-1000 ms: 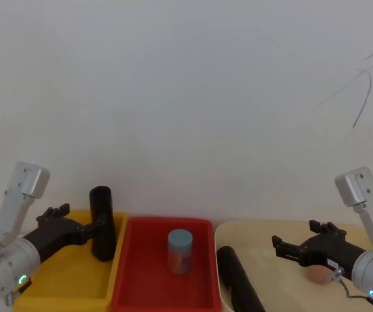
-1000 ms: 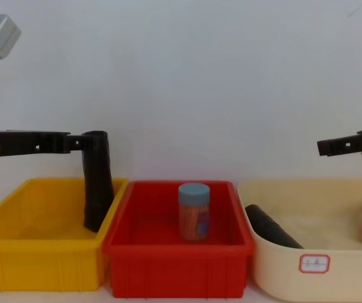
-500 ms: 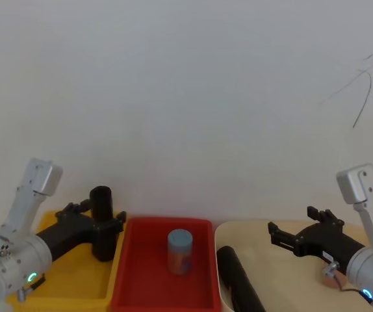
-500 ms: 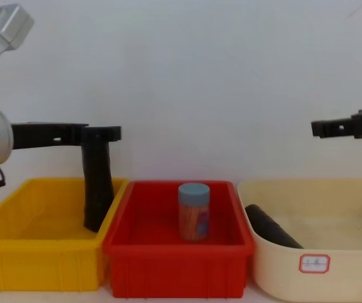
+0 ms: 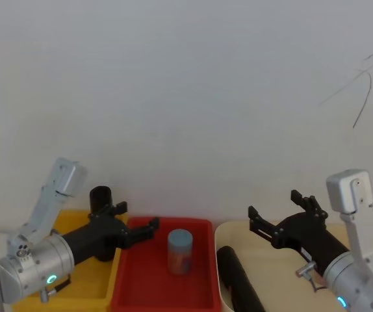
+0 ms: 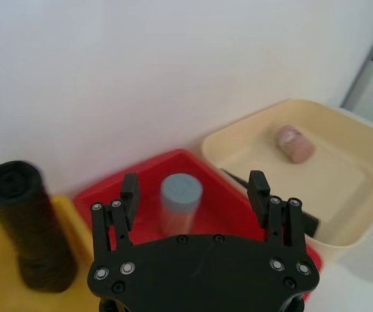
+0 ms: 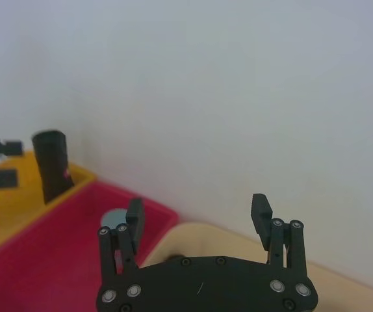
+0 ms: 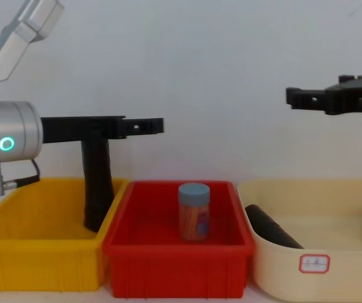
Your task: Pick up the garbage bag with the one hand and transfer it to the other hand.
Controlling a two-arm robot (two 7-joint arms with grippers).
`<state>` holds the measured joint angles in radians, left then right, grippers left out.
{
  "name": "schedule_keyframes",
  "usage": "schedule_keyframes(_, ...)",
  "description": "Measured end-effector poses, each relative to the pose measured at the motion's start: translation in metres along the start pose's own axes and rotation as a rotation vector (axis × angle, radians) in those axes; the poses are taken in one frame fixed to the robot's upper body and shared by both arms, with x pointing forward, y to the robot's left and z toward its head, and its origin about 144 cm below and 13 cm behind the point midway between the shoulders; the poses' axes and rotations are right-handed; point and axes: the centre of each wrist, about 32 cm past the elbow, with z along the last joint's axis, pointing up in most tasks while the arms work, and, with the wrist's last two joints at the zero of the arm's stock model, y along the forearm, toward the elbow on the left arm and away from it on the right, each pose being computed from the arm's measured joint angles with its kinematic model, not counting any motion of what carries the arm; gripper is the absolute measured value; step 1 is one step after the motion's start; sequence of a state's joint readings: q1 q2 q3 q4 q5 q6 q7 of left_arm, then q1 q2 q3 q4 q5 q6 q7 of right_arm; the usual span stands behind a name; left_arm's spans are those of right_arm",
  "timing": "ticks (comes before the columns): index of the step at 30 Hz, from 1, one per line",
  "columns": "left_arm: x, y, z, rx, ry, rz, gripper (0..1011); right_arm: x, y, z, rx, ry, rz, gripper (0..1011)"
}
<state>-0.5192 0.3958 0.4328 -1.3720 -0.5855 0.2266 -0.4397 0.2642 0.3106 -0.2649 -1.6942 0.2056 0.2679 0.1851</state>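
The garbage bag [image 8: 96,183], a tall black roll, stands upright at the right end of the yellow bin [image 8: 42,252]. A red sticker shows on its side in the right wrist view [image 7: 52,166]. My left gripper [image 8: 149,126], on the wrist with the green ring light, is open and holds nothing. It reaches past the roll, above the red bin [image 8: 175,265], and the bag [image 6: 27,227] stands off to one side of its fingers. In the head view the left gripper [image 5: 138,231] partly hides the bag [image 5: 100,198]. My right gripper [image 8: 294,98] hangs open and high above the cream tub [image 8: 357,265].
A blue-lidded jar [image 8: 194,211] stands in the middle of the red bin. The cream tub holds a slimmer black roll [image 8: 272,228] lying at its left end and a pinkish lump [image 6: 294,143] farther right. The white wall is close behind the bins.
My left gripper has swung right, from around the top of the roll to above the red bin, while the roll stayed standing. The right gripper has moved left and higher.
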Motion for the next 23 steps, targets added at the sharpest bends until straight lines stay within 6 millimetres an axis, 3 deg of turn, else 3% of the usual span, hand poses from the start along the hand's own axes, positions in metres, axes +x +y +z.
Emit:
schedule_keyframes(10, -0.008, -0.006, 0.001, -0.010, 0.014, -0.087, 1002, -0.027, -0.003, -0.004, 0.100, 0.010, -0.007, 1000)
schedule_keyframes(23, -0.011, -0.009, 0.002, -0.014, 0.020, -0.128, 1002, -0.039, -0.004, -0.006, 0.149, 0.018, -0.012, 1000)
